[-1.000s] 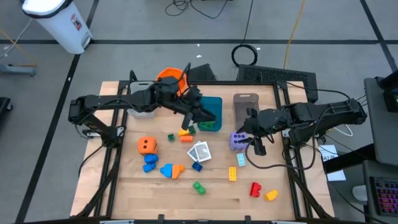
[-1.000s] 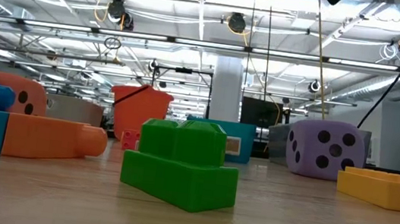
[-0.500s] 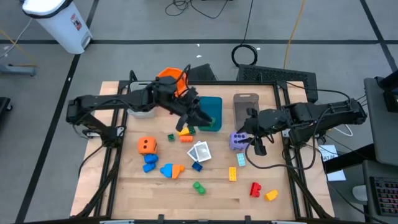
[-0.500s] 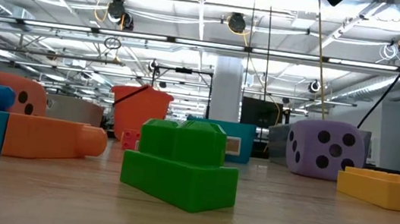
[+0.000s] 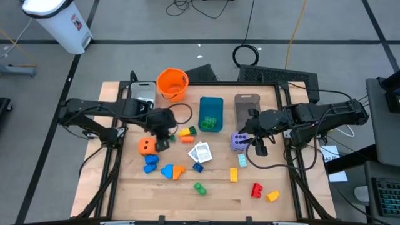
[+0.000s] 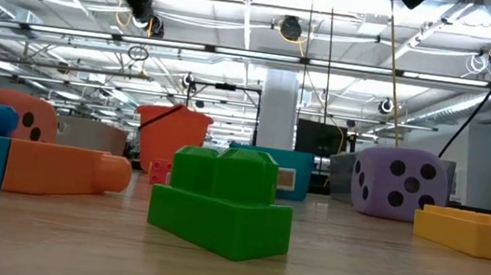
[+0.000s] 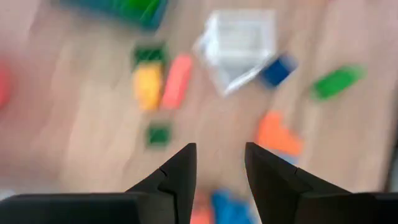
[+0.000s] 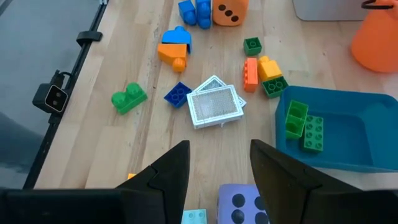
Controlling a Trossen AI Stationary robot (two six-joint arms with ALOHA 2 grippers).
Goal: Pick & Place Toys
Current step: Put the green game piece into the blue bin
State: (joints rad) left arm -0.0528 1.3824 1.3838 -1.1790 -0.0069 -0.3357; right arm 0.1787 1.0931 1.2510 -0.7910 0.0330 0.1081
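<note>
The toys lie scattered on the wooden table: an orange die (image 5: 147, 146), a purple die (image 5: 238, 141), white cards (image 5: 201, 152), blue bricks (image 5: 150, 161), a green brick (image 5: 199, 187), and a yellow, orange and green cluster (image 5: 187, 133). Two green bricks (image 8: 305, 126) lie in the teal tray (image 5: 211, 114). My left gripper (image 5: 161, 134) hangs open and pointing down, just right of the orange die, with nothing between its fingers (image 7: 219, 152). My right gripper (image 5: 257, 147) stands open above the table beside the purple die (image 8: 242, 202), also holding nothing (image 8: 219, 149).
An orange bucket (image 5: 172, 83) stands at the back, with a pale tray (image 5: 142, 94) to its left and a grey tray (image 5: 247, 106) to the right of the teal one. A yellow brick (image 5: 233, 174), a red brick (image 5: 255, 189) and another yellow brick (image 5: 272, 196) lie near the front right.
My left gripper has swung from beside the teal tray toward the table's left and near side, sinking a good way and tipping steeply downward, and now hangs by the orange die. The teal tray and orange bucket, half covered before, now show fully.
</note>
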